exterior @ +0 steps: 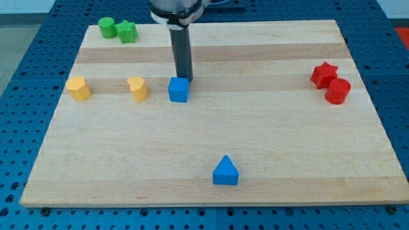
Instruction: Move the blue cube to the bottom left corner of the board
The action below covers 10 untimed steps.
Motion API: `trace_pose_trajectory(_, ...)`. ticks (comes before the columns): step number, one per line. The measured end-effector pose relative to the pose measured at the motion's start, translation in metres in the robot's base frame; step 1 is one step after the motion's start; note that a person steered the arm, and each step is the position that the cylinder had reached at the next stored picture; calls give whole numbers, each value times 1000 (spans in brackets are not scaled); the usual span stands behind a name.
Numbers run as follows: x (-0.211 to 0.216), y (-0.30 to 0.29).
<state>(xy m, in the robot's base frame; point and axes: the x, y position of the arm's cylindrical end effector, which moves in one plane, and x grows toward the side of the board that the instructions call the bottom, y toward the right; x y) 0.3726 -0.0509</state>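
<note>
Nearest the view's bottom edge: one blue triangular block (pixel 225 172), well below my tip (pixel 186 80) and a little toward the view's right. Underneath everything, one wooden board (pixel 211 137) on a blue perforated table (pixel 25 76). Eight blocks counted: two blue, two yellow, two green, two red. Blue cube (pixel 179 89) just below my tip and slightly to the view's left, touching it or very nearly so; exact contact not clear. To the view's left of my tip, on the cube's level: one yellow block (pixel 137 88) near the cube and one yellow block (pixel 78 88) farther out, close to the board's left edge. Up and left of my tip, at the board's top edge: a green cylinder (pixel 107 27) and a green star (pixel 127 31), side by side and touching. Far to the view's right of my tip, near the right edge: a red star (pixel 324 74) and a red cylinder (pixel 337 91), touching. Wide bare wood below and left of my tip, down to the bottom left corner; bare wood also between my tip and the red pair. No jaws on the rod, nothing held, only a plain dark end set down behind the cube.
</note>
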Motion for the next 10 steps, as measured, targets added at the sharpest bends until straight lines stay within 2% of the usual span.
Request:
trace_pose_trajectory(4, 69, -4)
trace_pose_trajectory(6, 75, -52)
trace_pose_trajectory(10, 144, -160)
